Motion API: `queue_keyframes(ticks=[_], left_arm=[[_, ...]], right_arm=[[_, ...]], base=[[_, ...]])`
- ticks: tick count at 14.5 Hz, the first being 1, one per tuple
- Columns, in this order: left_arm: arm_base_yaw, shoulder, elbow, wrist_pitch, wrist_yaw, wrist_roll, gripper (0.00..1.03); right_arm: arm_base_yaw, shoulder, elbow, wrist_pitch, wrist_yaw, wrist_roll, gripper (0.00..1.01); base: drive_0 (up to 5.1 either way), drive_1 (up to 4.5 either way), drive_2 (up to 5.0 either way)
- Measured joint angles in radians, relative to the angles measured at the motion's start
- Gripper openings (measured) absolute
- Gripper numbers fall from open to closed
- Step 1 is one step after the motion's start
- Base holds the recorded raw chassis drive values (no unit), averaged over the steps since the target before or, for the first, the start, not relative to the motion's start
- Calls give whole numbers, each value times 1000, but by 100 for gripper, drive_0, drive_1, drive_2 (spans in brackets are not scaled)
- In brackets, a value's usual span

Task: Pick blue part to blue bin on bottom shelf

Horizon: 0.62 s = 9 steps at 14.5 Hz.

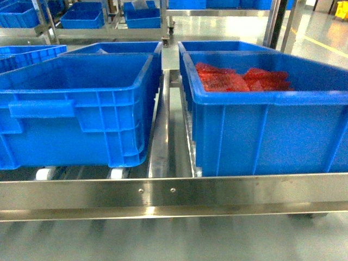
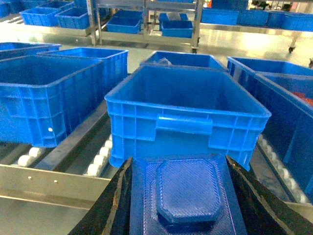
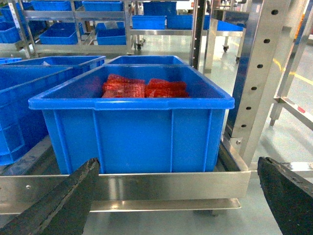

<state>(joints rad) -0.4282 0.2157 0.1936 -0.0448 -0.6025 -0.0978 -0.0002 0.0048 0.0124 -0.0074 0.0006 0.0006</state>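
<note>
Looking down the left wrist cam, the blue part (image 2: 188, 193) is a flat plastic piece with a raised octagon in the middle, and it sits right between the two dark fingers (image 2: 111, 205) of the left gripper (image 2: 183, 196). The jaws are pinched on it from both sides, holding it level just in front of the blue bin (image 2: 186, 115), which looks empty inside from here.

That bin sits on the bottom shelf (image 1: 174, 190), a brushed steel rack with a flat front rail, a centre divider rail (image 1: 159, 141) and small white rollers (image 1: 44, 173) peeking out under the bins. In the head view it's the big bin on the left, and neither arm shows up in that view at all.

On the other side of the divider there's a second blue bin (image 3: 132, 122) with red parts (image 3: 144, 88) piled in the back half. The right gripper (image 3: 178, 200) hangs in front of that one, below its rim and out past the front rail, jaws spread wide with nothing between them.

More blue bins (image 2: 73, 17) on other racks in the background.
</note>
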Motion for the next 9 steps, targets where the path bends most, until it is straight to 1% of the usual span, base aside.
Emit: queue_keyframes(ticks=[9], left_arm=[[0, 0, 0, 4, 0, 0, 43]], right_arm=[[0, 0, 0, 2, 0, 0, 98]], base=[[0, 0, 0]])
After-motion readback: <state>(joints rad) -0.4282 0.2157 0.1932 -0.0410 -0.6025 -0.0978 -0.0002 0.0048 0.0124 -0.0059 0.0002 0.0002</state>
